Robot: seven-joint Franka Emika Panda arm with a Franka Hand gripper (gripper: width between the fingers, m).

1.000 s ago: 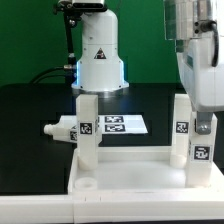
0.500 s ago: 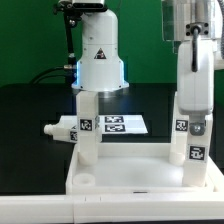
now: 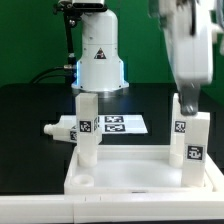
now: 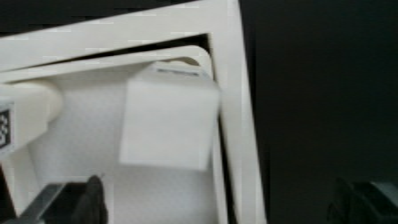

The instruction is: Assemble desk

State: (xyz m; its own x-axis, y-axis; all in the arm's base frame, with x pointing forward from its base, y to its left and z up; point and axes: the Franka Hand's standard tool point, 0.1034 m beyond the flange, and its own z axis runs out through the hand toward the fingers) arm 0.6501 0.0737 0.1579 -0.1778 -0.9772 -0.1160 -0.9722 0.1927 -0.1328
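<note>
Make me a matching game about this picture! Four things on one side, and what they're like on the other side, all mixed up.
Things:
1. loose leg
2. gripper
3. marker board
4. corner hole at the front, on the exterior view's left

What they're like:
A. thin and flat, behind the tabletop
B. lying on its side on the black table
C. open, holding nothing
D. empty, no leg in it

Pairs: 1-B, 2-C, 3-A, 4-D
</note>
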